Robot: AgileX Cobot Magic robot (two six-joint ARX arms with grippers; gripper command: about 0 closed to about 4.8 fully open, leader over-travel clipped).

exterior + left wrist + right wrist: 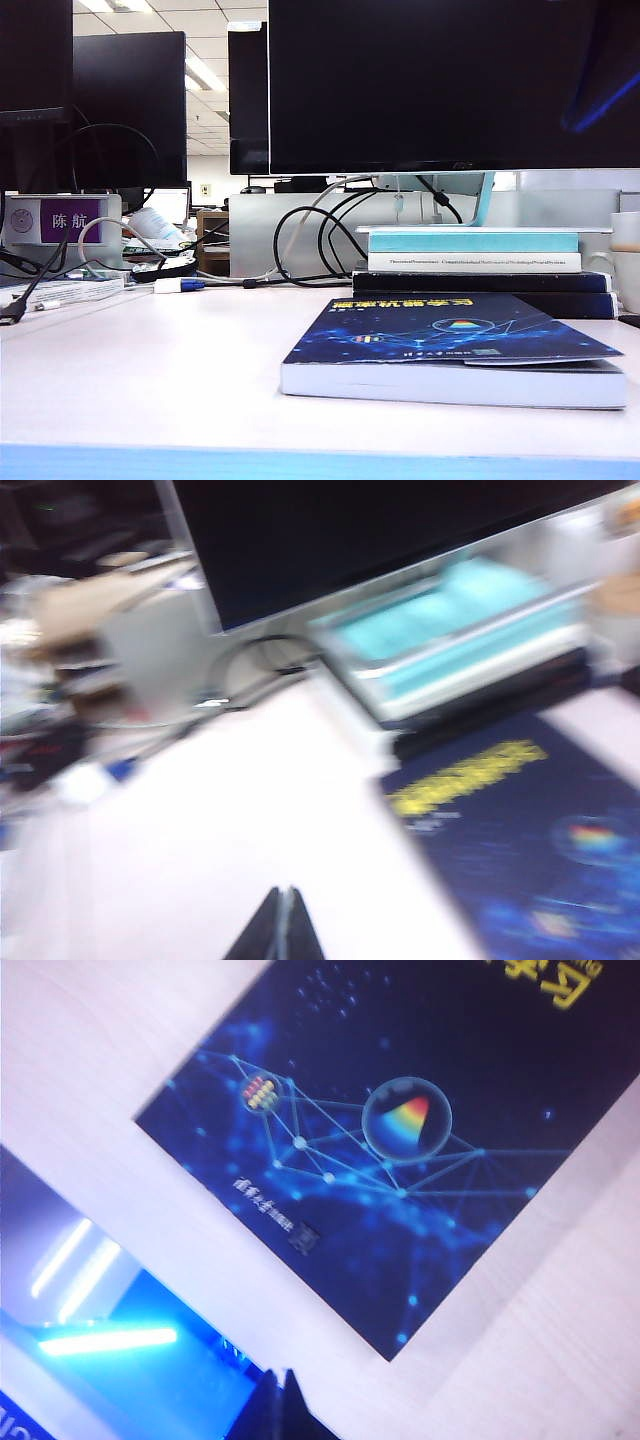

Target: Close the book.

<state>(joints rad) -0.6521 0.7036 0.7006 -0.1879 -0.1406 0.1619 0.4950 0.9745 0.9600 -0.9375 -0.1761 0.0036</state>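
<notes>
The book lies shut and flat on the white desk, dark blue cover up, its front corner lifting slightly at the right; just behind it stands a stack of books, teal-and-white ones on dark ones, under a large monitor. Only the right arm shows in the exterior view, dark against the monitor at the upper right. The left wrist view, blurred, looks down at an angle over the desk, with the left tool above bare desk beside the book, apart from it; its two fingertips meet in a narrow wedge, so it is closed on nothing. The right wrist view looks almost straight down on the cover, with its yellow title and rainbow graphic. The right tool hangs over the desk just off the book's edge, near the desk's blue-lit front border, fingers pressed together and empty.
</notes>
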